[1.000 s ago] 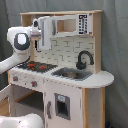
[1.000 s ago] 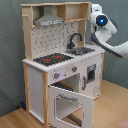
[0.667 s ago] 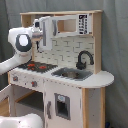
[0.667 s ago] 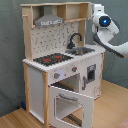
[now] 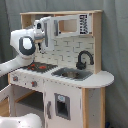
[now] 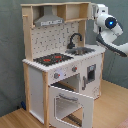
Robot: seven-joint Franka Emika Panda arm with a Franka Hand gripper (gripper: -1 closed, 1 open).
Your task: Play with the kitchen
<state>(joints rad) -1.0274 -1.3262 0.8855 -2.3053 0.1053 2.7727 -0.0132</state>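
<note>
Kitchen (image 6: pixel 60 70) fills the middle of both exterior views, a tall toy unit of light wood and white panels standing on the floor, and the gripper (image 5: pixel 46 35) hangs up at its top, level with the upper shelf and close against the white microwave door. Whether the claw is wide or narrow I cannot tell; the arm's white body hides it in the second exterior view. Directly below the claw lies the sink end of the counter, with the knobs (image 6: pixel 56 76) on the front panel lower again. Off to one side of the claw and lower down sits the black-and-red hob. Far beneath it, the windowed oven door (image 6: pixel 70 105) stands open, swung out at an angle. The task names no single goal, so I judge the arm to be in contact, held high and pressing on the microwave door. A next move would keep swinging the microwave door open. A label strip shows on the hood's front and a black-and-white marked panel at the top of the unit.
</note>
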